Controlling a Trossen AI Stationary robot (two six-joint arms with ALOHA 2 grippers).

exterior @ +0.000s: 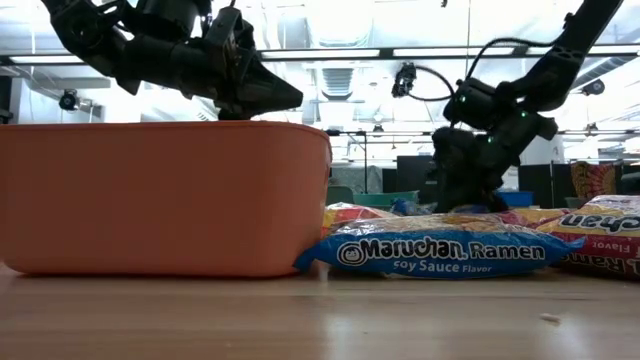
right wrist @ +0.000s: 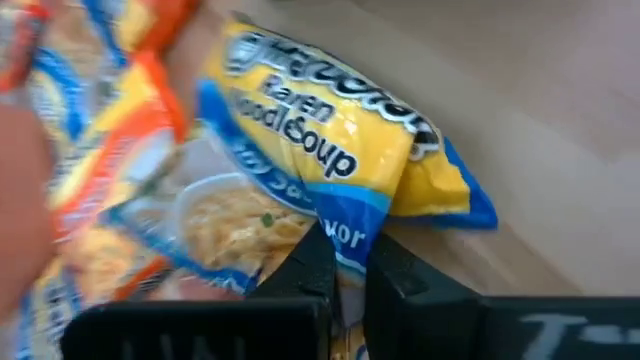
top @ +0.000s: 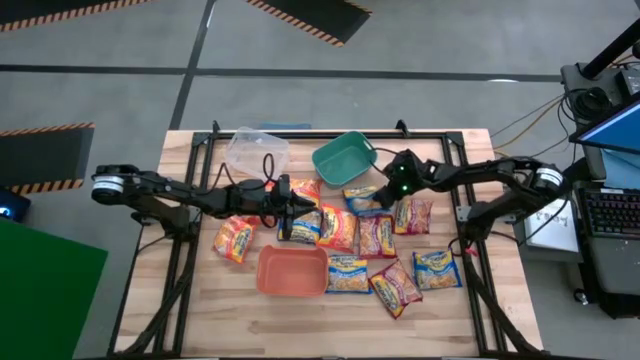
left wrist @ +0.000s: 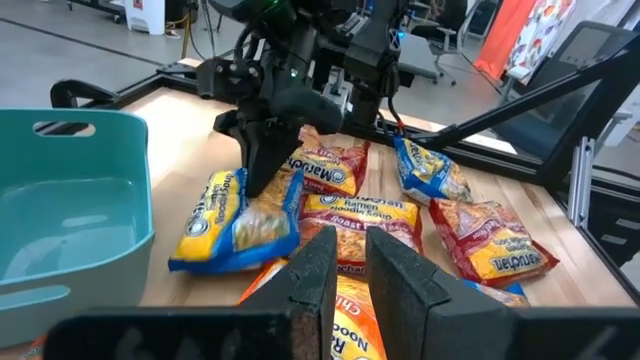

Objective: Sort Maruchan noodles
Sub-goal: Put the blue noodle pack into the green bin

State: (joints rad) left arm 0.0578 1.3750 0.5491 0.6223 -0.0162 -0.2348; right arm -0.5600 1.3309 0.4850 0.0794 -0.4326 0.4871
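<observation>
Your right jaws (top: 377, 197) have pinched shut on the edge of a blue noodle packet (right wrist: 320, 170) lying on the tabletop (top: 200, 310), beside the teal tub (top: 343, 157). Your left jaws (top: 300, 207) stand narrow above the orange packets (left wrist: 340, 170), gripping nothing.

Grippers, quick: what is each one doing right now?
Left gripper: jaws nearly shut, holding nothing visible.
Right gripper: jaws shut on a blue packet.

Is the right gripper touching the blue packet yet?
Touching. The right wrist view shows the right gripper shut on the blue packet's edge.
</observation>
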